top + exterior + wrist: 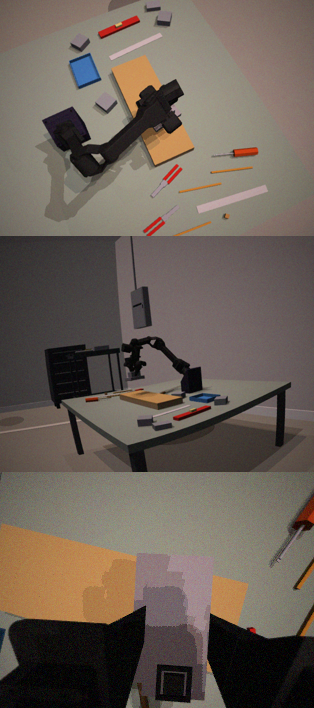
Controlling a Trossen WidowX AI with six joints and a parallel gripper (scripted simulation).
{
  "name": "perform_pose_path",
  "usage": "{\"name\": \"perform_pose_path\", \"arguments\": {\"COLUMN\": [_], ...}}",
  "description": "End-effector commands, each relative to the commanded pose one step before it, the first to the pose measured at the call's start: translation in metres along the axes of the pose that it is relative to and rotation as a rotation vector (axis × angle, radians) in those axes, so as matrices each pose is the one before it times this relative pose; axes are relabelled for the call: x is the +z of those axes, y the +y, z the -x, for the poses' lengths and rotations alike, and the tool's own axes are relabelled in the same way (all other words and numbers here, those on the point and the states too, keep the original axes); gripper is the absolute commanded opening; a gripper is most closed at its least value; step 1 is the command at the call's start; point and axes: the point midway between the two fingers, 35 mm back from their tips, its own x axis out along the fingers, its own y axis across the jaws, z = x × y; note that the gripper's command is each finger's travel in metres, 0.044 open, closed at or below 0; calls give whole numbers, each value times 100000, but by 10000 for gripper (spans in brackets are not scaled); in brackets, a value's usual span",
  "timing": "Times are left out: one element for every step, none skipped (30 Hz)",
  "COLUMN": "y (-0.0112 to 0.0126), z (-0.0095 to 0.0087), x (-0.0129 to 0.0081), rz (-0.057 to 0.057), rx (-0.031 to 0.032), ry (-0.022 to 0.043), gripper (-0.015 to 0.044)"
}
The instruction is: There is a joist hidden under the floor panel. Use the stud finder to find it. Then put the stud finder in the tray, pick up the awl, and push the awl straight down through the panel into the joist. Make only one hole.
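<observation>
Top view: black parallel-jaw gripper [166, 115] mid-frame over flat orange rectangular floor panel [134, 76], clamped on grey block-shaped stud finder [176, 110]. Shallow blue square tray [84, 70] well apart, upper left of gripper.

Exterior view: stud finder [134, 376] held clear above panel [152, 398].

Wrist view: finder's long axis running up-frame between jaws, crosswise to panel's length.
</observation>
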Motion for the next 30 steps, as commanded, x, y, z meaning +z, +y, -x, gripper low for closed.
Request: {"name": "perform_pose_path", "arguments": {"y": [3275,918,918,919,919,919,919,919,919,919,918,917,917,916,915,914,912,911,909,907,905,903,901,899,896,893,890,887,884,880], "z": [218,-70,-74,-79,-84,-90,-95,-101,-106,-112,-118,-124,-130,-137,-143,-150,-156,-163,-170,-177,-184,-192,-199,-206,-214,-222,-229,-237,-245,-253], "x": [1528,386,385,383,381,380,378,376,374,372,370,368,365,363,361,358,356,353,351,348,345,342,339,336,333,330,326,323,320,316], "rz": [8231,2291,2294,2297,2300,2302,2304,2306,2307,2308,2309,2309,2310,2309,2309,2308,2307,2305,2303,2301,2298,2295,2292,2289,2285,2280,2275,2270,2265,2259], "rx": [4357,1173,1156,1138,1121,1105,1088,1071,1055,1038,1022,1006,990,974,958,943,927,912,897,882,867,852,838,824,809,796,782,768,755,741], "ry": [-2609,-321,-307,-292,-276,-261,-245,-228,-212,-195,-178,-161,-143,-125,-107,-89,-70,-51,-32,-13,6,26,46,66,86,106,127,147,168,189], "gripper": [0,0,0,0,0,0,0,0,0,0,0,0,0,0,0,0,0,0,0,0,0,0,0,0,0,0,0,0,0,0]}}
